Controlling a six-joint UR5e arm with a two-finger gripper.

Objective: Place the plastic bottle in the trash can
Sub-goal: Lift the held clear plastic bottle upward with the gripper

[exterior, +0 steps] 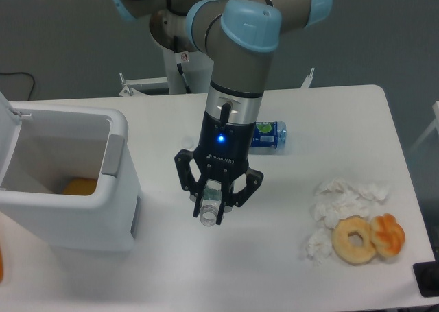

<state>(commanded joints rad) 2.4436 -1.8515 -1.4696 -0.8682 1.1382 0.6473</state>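
Grey arm [236, 58] with light-blue joint caps, black fingers [221, 209], seemingly ribbed.

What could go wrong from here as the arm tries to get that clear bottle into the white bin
The gripper seems to hold the plastic bottle near its open mouth, so it could slip or swing on the way. The trash can has a raised rim that the hanging bottle might clip unless it is carried high enough. The arm partly hides the blue-labelled bottle behind it, which a wide swing could knock.
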